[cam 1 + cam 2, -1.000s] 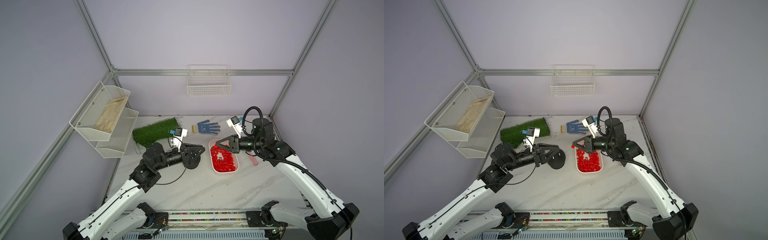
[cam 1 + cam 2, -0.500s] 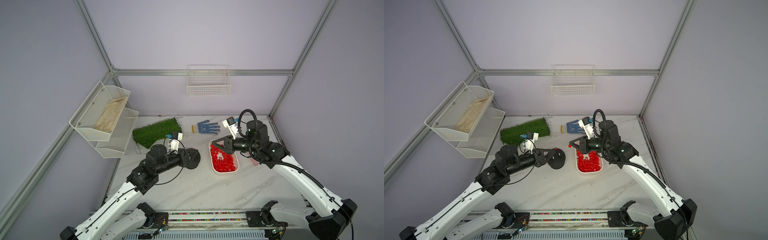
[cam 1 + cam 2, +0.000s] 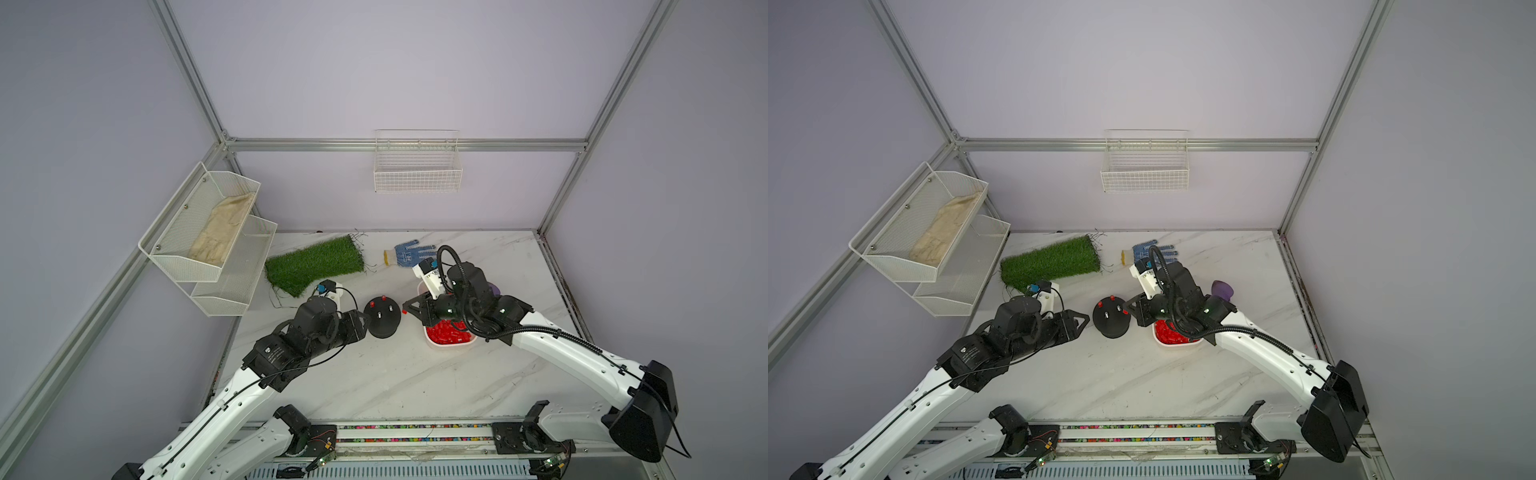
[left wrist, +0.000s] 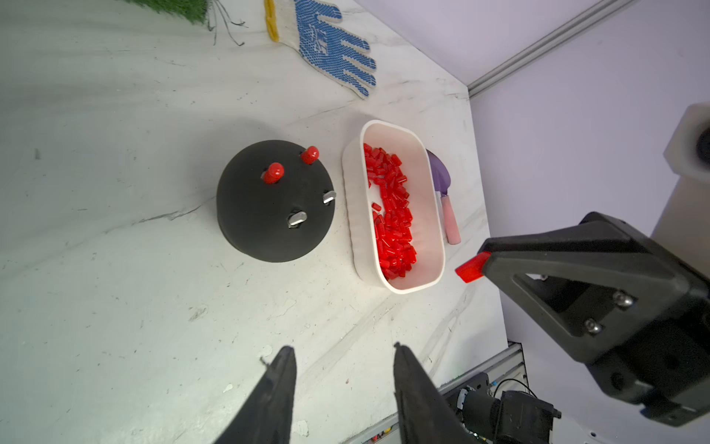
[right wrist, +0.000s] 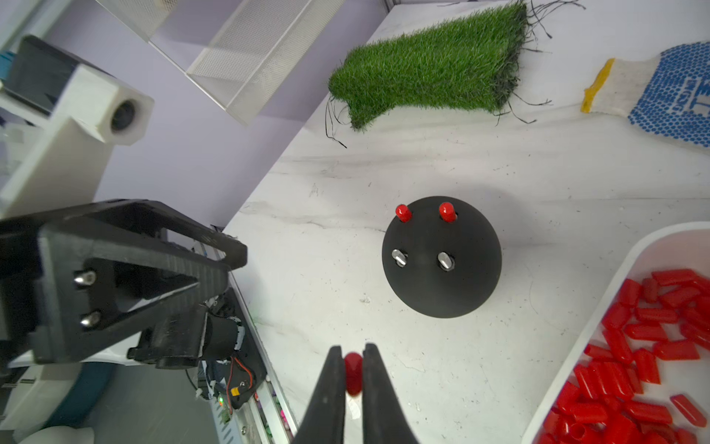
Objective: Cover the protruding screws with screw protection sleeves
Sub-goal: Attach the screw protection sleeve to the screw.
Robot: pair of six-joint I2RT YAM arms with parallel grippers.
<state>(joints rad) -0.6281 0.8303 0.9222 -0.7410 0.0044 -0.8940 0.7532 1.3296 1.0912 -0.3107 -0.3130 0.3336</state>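
Top views: left gripper [image 3: 366, 319] sits just beside the black dome base [image 3: 382, 323] on the bench [image 3: 395, 382]; jaw gap and contact not readable from here. Right gripper [image 3: 406, 309] hangs between the base and the white tray [image 3: 451, 345], with a small red speck at its tip. Screw protection sleeves [image 3: 446, 332] lie heaped in the tray. Left wrist view: the left gripper's jaws stand moderately apart with nothing between them, only bare bench beyond; the base lies ahead, clear of the fingertips. Four protruding screws [image 4: 297, 219] stick up from the dome: two wear fitted sleeves [image 4: 273, 173], two are bare silver. The tray stands just beside the base. The right gripper appears at the side of this view, a red piece sticking out of its tip. Right wrist view: the right gripper's jaws are narrow, pinching one red sleeve [image 5: 352, 374] between the pads, held above the bench and short of the base. The two bare screws are the pair nearer this gripper, the capped pair behind them.
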